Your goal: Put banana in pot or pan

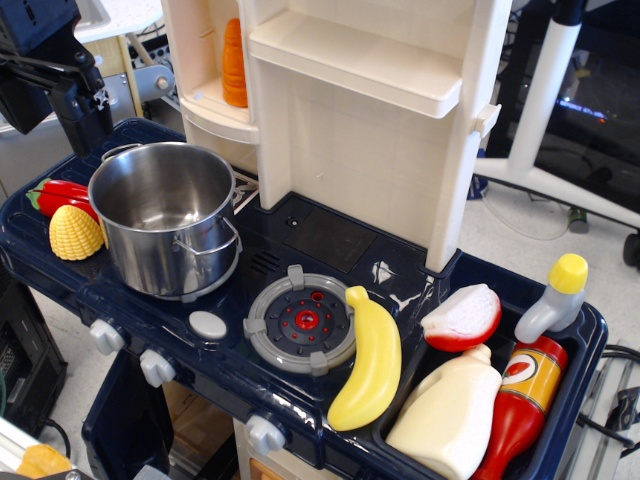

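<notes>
The glossy yellow banana [370, 362] lies on the dark blue toy stove top, at the right edge of the round grey burner [301, 321] and near the front edge. The shiny steel pot [170, 215] stands upright and empty at the left of the stove. My black gripper [85, 110] hangs at the upper left, behind the pot's far-left rim and far from the banana. Its fingers are dark and merge together, but they are open. Nothing shows between them.
A bumpy yellow corn cob [76, 232] and a red pepper [60, 192] lie left of the pot. A sink [585, 330] at the right holds a white bottle [448, 412], a red bottle [520, 400] and a red-and-white piece [462, 317]. The cream cabinet [370, 130] rises behind.
</notes>
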Controlling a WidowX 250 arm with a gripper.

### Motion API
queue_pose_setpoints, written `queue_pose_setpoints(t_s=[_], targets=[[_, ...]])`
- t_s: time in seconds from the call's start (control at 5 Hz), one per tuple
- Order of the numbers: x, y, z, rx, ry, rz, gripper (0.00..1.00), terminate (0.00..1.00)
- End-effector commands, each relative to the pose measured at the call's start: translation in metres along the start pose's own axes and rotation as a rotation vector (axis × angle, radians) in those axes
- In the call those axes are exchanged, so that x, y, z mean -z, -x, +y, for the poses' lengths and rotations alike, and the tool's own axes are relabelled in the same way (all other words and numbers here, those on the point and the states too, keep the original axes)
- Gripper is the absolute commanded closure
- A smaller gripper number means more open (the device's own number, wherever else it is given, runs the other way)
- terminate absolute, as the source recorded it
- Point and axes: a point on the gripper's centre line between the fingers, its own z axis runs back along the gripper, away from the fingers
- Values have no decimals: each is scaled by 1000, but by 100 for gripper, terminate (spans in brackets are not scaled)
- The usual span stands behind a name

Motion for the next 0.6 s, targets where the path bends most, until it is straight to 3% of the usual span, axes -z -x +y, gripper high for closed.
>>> queue_pose_setpoints(t_s=[0.0,0.2,0.4], targets=[[0,0,0,0,0,0,0,0],[-29,-2,-50,-13,-123,-16,0,0],[-33,-8,-98,-169,-133,-17,0,0]])
